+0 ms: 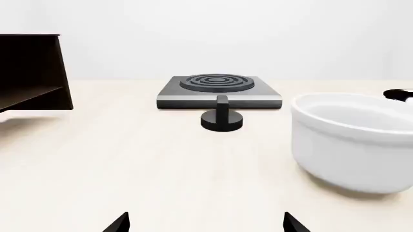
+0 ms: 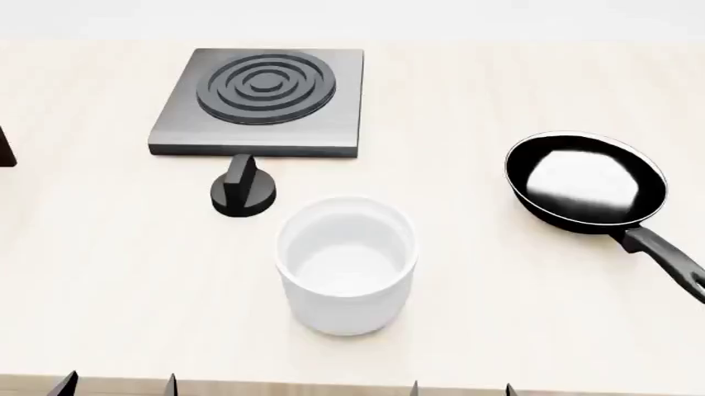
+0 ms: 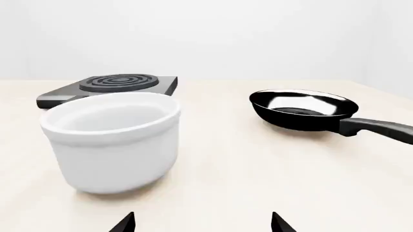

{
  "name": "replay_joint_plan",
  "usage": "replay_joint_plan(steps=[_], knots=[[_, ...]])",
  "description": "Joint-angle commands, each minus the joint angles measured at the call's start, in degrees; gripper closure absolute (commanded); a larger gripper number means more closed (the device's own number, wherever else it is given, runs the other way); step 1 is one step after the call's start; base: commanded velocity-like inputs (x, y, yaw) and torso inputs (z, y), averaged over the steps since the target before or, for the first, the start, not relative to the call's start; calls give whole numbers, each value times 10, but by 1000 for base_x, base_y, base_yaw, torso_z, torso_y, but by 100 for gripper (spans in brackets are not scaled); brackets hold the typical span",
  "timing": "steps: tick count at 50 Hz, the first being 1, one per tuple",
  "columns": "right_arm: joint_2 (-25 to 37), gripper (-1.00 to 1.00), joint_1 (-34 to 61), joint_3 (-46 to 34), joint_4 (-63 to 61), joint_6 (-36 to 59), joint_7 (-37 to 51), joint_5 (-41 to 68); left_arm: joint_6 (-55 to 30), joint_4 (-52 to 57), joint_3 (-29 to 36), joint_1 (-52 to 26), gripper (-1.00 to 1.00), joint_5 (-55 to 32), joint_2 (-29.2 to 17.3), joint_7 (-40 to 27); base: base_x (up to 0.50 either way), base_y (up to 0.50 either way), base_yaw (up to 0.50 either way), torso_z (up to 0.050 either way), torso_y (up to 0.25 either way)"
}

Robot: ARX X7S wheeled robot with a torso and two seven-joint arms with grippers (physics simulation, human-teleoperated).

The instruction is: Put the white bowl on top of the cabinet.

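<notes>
Bowl position: the deep, glossy white bowl (image 2: pixel 347 264) with near-straight walls and a thick rounded rim stands upright on the pale cream counter (image 2: pixel 111 272), ahead of both pincers and between them. It is untouched and empty.

Left pincer (image 1: pixel 205 223): only two dark fingertips (image 1: pixel 118 223) show, spread apart, released, holding nothing. The bowl lies ahead and to its right.

Right pincer (image 3: pixel 201 223): tips likewise parted and empty. The bowl lies ahead and to its left; the black frying pan (image 3: pixel 303 110) with a long handle lies ahead to its right, apart from the bowl.

Beyond the bowl sits the grey square stove plate (image 2: pixel 262 101) with concentric black rings, a black round knob (image 2: pixel 243 191) just before it.

The dark brown wood-grain cabinet (image 1: pixel 32 72), its recessed shelf visible, stands far left of the left pincer, well apart from the bowl.
</notes>
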Motion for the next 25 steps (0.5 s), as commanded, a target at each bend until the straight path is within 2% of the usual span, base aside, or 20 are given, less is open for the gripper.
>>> replay_joint_plan(steps=[1,14,25], knots=[[9,-100,-1,-14,0,0,12,4,-1,1,10,0,-100,-10,-9,-10,0,0,0,0,0],[29,-100,-5,-37,-4,-2,39,21,-3,-1,33,-2,-100,-32,-28,-35,0,0,0,0,0],[36,-100,-4,-43,-3,-5,53,38,5,25,15,11,-100,-67,-34,-63,0,0,0,0,0]])
